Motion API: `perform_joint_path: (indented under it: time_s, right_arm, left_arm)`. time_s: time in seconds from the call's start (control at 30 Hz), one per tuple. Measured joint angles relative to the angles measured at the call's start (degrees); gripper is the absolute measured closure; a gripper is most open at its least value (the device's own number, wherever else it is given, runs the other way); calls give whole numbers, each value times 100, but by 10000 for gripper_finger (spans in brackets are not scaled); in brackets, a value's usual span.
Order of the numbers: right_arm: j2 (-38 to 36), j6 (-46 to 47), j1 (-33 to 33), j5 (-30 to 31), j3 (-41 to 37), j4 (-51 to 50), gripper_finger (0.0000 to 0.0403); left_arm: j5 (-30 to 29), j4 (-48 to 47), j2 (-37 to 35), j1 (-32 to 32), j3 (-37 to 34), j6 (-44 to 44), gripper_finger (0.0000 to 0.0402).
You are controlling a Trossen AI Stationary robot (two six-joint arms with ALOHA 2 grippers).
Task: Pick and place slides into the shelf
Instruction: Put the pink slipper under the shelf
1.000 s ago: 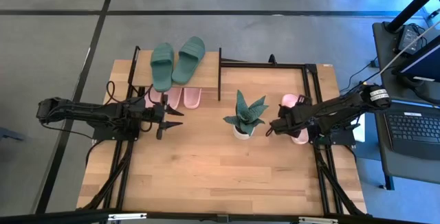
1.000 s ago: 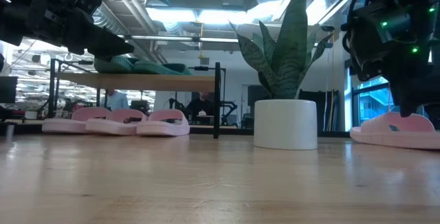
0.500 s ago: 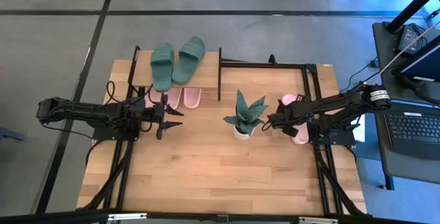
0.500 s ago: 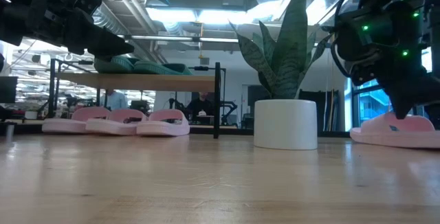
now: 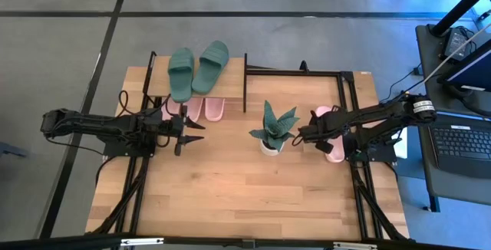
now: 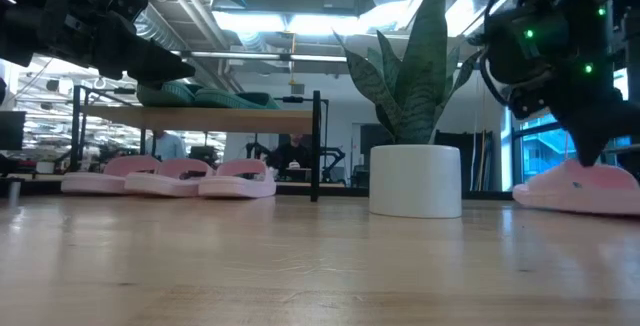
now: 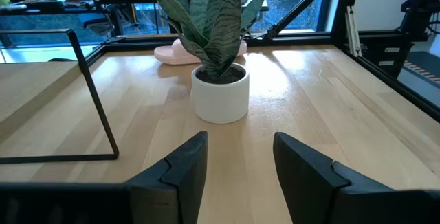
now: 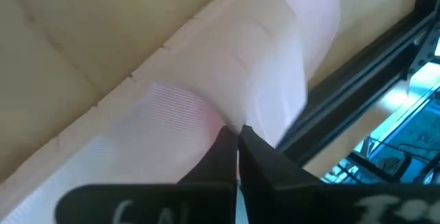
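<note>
The right tool [image 5: 331, 137] is down on the lone pink slide [image 5: 333, 151] that lies near the right edge of the bench [image 5: 230, 196], just beside the black frame rail there. Its fingers [image 8: 230, 152] are pinched tight together on the slide's wide strap — the right wrist view shows the two dark tips meeting with the pale pink material caught between them. In the low view this slide [image 6: 580, 188] rests on the bench, its near end seeming slightly raised under the dark arm. Between the two arms stands the potted plant [image 5: 274, 129] in its white pot, well apart from the shelf [image 5: 230, 81] at the back left. On the shelf's top board sit the two green slides [image 5: 197, 69] side by side, and beneath it, on the lower level, three pink slides [image 6: 170, 178] are lined up in a row; from above only their front ends poke out from under the board. The left tool [image 5: 193, 132] hovers above the bench just in front of the shelf, pointing toward the plant — its fingers [image 7: 182, 172] stand partly apart with nothing between them, and the left wrist view looks past them to the white pot [image 7: 220, 97].
</note>
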Motion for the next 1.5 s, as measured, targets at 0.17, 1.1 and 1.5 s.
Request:
perform_joint_path:
  time_s: [0.17, 1.1, 1.5]
  right_arm:
    - [1, -41, 113, -45, 735, -637, 401]
    - [-32, 1485, 2008, -792, 5200, -1767, 402]
    - [378, 219, 2034, 191, 6014, -1129, 402]
  left_arm:
    - [0, -2, -1, 0, 0, 0, 242]
    - [0, -129, 0, 0, 0, -2, 242]
    - [1, -127, 0, 1, 0, -3, 242]
